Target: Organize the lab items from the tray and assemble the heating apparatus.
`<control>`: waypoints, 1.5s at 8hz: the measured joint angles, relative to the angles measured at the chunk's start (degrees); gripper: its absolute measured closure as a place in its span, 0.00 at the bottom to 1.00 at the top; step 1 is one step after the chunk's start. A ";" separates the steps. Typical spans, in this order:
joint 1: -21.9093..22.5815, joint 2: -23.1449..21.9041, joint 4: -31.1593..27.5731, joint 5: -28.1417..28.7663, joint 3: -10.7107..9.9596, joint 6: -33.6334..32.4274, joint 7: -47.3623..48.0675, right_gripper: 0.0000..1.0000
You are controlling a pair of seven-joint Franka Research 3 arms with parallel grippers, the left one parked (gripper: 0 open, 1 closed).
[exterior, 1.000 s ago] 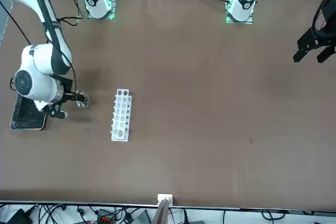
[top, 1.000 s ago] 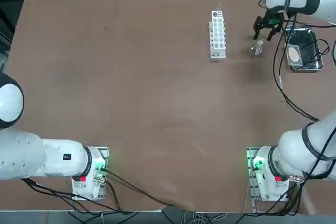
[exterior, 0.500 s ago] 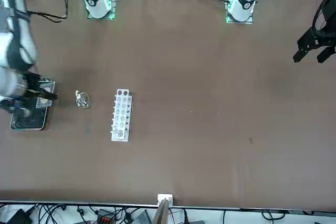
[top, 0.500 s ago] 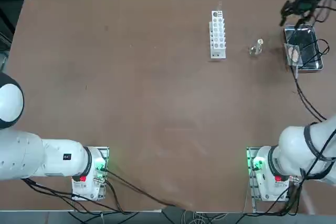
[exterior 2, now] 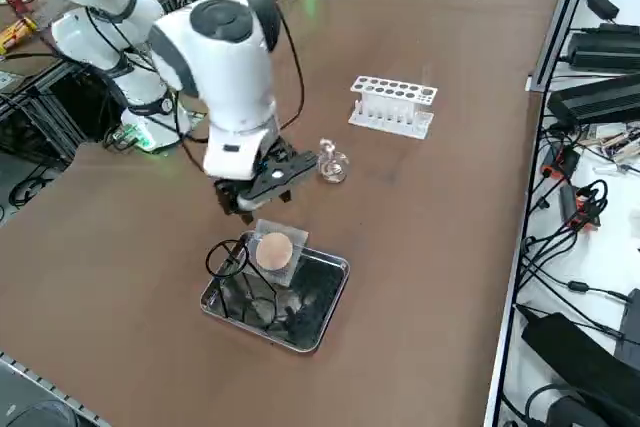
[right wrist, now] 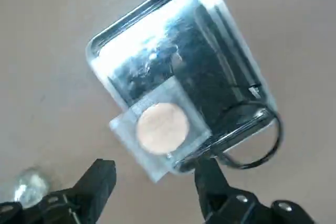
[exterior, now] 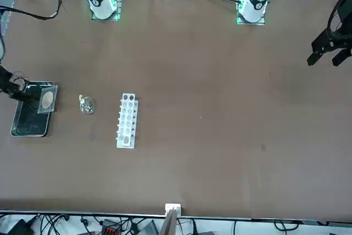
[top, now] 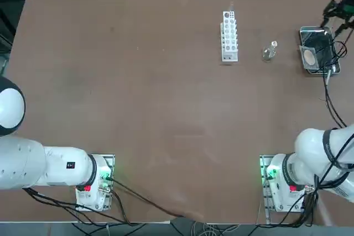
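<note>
Table: broad brown surface, bare over most of its width; all items sit near the far edge at the robot's right.

Tray: shiny metal, rectangular, raised rim, dark reflective floor. It lies close to the table's right edge, well apart from the rack, with bare table on every side.

Contents of tray:
- Mesh: square, grey, round tan centre. It lies tilted at one end of the tray, a corner overhanging the rim.
- Tripod: thin black wire, lying on its side. Its ring projects past the rim at the same end as the mesh, while its legs run along the dark floor.

Burner bottle: small clear glass, upright on the table between the tray and the rack, touching neither. Also seen in the front view and the side view.

Rack: white, multi-hole, standing on the table beside the bottle; whether its holes hold anything cannot be told.

Right gripper: above the table just outside the tray, at the mesh end, between tray and bottle in the side view. Fingers are spread wide and carry nothing; the mesh corner shows between them, lower down and untouched.
</note>
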 joint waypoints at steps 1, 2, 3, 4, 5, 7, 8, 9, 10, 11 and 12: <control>-1.92 0.78 -0.02 0.04 -0.01 2.42 3.18 0.08; -3.48 1.65 -0.08 0.04 0.00 4.52 6.57 0.11; -4.78 2.38 -0.28 0.07 -0.01 6.49 9.54 0.15; -5.65 2.82 -0.90 0.12 0.01 8.71 12.75 0.21; -6.11 2.94 -1.80 0.14 0.01 10.68 15.88 0.22; -6.48 3.00 -2.69 0.18 0.12 12.06 20.02 0.24; -7.04 3.00 -2.82 1.62 0.13 12.13 20.76 0.25; -7.82 2.87 -2.89 4.19 0.14 12.17 20.78 0.26; -8.55 2.38 -3.13 6.07 0.15 12.27 20.78 0.26; -9.07 1.61 -3.83 7.36 0.15 12.80 20.78 0.26; -9.31 0.63 -5.25 7.97 0.20 14.46 20.78 0.26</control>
